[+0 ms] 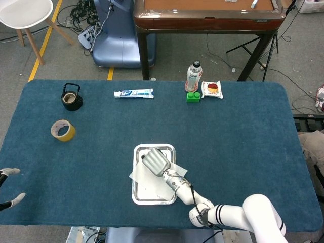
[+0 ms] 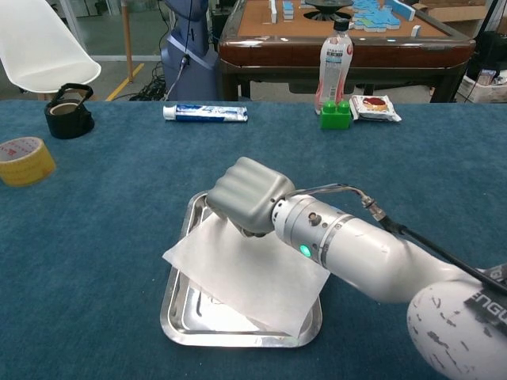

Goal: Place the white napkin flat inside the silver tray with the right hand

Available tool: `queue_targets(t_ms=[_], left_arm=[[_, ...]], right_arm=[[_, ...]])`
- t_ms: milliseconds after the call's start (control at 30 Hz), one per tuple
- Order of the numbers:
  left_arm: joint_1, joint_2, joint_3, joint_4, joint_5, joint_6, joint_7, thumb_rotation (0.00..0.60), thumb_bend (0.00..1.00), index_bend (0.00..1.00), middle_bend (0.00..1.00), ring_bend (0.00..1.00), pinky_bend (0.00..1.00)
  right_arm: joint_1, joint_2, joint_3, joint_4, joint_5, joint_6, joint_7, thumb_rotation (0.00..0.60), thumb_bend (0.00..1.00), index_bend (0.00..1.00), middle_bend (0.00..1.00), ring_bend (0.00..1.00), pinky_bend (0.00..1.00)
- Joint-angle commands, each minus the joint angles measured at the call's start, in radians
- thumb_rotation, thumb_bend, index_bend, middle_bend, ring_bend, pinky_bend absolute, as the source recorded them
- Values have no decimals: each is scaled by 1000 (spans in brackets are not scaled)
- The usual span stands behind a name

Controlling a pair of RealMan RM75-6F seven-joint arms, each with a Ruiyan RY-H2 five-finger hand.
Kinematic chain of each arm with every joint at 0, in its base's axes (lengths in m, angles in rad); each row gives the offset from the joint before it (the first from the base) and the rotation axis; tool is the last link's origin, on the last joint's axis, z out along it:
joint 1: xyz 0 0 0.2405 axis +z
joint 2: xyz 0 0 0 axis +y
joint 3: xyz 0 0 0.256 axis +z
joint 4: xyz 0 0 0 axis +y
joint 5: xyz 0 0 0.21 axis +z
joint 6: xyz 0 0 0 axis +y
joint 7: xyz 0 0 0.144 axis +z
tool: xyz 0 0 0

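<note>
Because the right hand (image 2: pixel 247 195), fingers curled onto the white napkin (image 2: pixel 249 273), leaves corners overhanging the silver tray (image 2: pixel 176 317), lifting could drag it out.

From the head view we look down on a table covered in deep blue carpet-like cloth (image 1: pixel 243 142), standing on a grey floor (image 1: pixel 182 55). At twelve o'clock stands a dark-framed wooden table (image 1: pixel 207 17) with a reddish-brown top. At eleven o'clock we see a blue-grey machine base (image 1: pixel 119 43) amid a tangle of black cables (image 1: pixel 81 15). A white chair (image 1: pixel 25 15) on wooden legs sits at ten o'clock, beside a yellow line (image 1: pixel 45 40) running along the floor. Even, soft light fills the room, casting only faint shadows.
</note>
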State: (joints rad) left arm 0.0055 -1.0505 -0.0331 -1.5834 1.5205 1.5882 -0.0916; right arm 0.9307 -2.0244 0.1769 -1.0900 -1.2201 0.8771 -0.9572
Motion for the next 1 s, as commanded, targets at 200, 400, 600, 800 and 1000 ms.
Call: queue_targets(t_ms=[200, 400, 600, 800, 1000], left_arm=[[4, 6, 0, -1, 4, 7, -10, 600, 111, 333, 359, 301, 493], [4, 6, -1, -2, 3, 7, -8, 600, 111, 333, 359, 301, 493], [4, 5, 0, -3, 4, 6, -6, 600, 111, 333, 359, 301, 493], [5, 5, 0, -4, 6, 7, -3, 600, 111, 333, 359, 301, 493], [6, 6, -1, -4, 5, 8, -8, 600, 111, 333, 359, 301, 493]], right_arm=[[5, -5, -4, 14, 2, 12, 0, 600, 975, 381, 1000, 998, 1000], [3, -1, -9, 16, 7, 22, -18, 600, 975, 381, 1000, 997, 1000], [-1, 8, -12, 13, 19, 28, -28, 600, 975, 381, 1000, 998, 1000], [0, 13, -11, -2, 8, 40, -2, 600, 975, 381, 1000, 998, 1000], [3, 6, -16, -5, -13, 47, 30, 600, 974, 381, 1000, 998, 1000]])
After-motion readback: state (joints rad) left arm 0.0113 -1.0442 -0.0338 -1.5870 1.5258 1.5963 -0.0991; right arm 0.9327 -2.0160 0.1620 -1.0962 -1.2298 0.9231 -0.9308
